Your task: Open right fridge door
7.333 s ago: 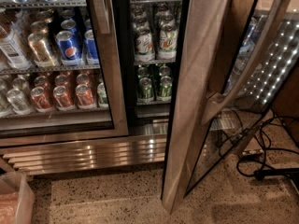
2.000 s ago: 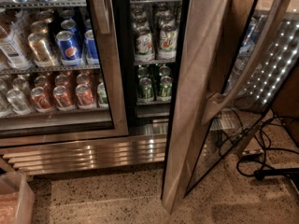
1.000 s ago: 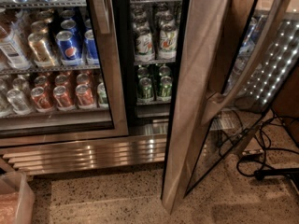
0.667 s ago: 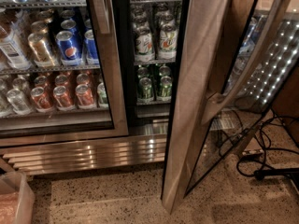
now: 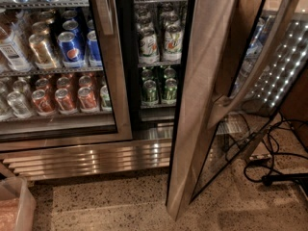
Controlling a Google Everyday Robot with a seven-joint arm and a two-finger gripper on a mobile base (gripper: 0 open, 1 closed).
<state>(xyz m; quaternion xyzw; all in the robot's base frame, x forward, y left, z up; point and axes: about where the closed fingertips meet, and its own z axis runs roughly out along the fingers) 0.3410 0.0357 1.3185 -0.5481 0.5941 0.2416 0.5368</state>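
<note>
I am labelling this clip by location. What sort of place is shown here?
Probably a shop or office pantry: a drinks fridge with glass doors, shelves of cans, and the right fridge door standing open over a speckled floor. The claw is not in view.

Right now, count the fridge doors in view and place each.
2. The right fridge door, swung open at center-right; the left fridge door, shut, at left. The gripper is not in view.
</note>
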